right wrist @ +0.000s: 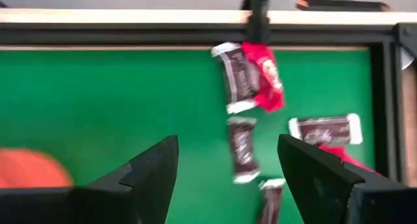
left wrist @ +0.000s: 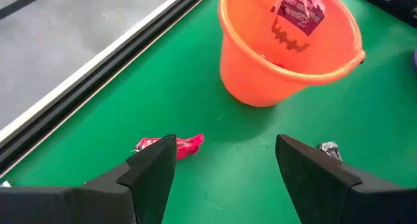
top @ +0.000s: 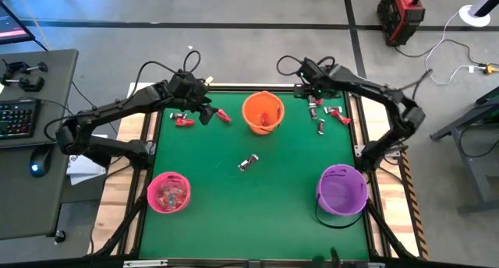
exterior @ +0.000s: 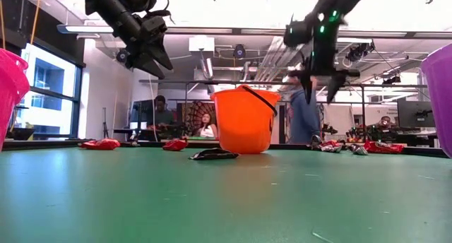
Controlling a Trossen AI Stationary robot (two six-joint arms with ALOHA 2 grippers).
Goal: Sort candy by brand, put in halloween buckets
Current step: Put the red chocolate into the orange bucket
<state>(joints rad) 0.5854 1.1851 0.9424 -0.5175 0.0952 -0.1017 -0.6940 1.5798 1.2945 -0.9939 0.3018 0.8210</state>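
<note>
While both grippers hung with fingers apart and empty, the right gripper (top: 312, 99) hovered over scattered candy (right wrist: 242, 77) beside the orange bucket (top: 263, 112); best to centre on one dark piece before closing.

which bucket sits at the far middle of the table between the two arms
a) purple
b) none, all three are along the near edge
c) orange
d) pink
c, the orange bucket stands at the far middle between the left hand and the right hand, while the pink bucket and purple bucket sit nearer, to the left and right.
</note>
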